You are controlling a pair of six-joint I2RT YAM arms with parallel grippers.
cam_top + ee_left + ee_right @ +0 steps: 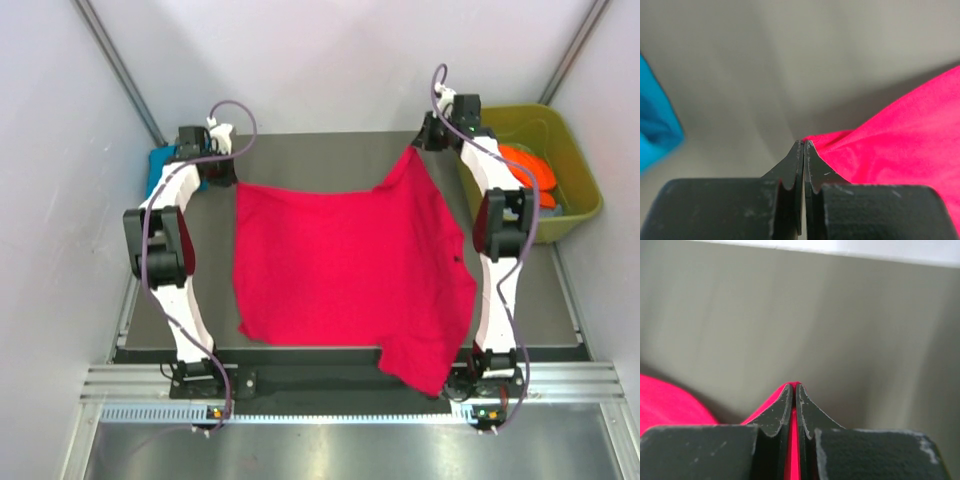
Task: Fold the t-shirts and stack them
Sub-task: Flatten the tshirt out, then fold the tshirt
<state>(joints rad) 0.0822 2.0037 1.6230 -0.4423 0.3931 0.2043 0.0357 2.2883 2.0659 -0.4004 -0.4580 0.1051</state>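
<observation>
L gripper [804, 144] fingers pressed together, pinching crimson-pink t-shirt [350, 265] at its 10 o'clock corner; R gripper [794, 386] likewise nips the 1 o'clock corner; cloth spread over table [300, 160] centre, near hem overhanging at 5 o'clock; teal-blue t-shirt [158, 172] at 10 o'clock; orange t-shirts [528, 170] in tub [585, 195] at 2 o'clock.

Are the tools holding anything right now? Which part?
Both are shut on the crimson-pink t-shirt: the left tool pinches its far-left corner, the right tool its far-right corner.
</observation>
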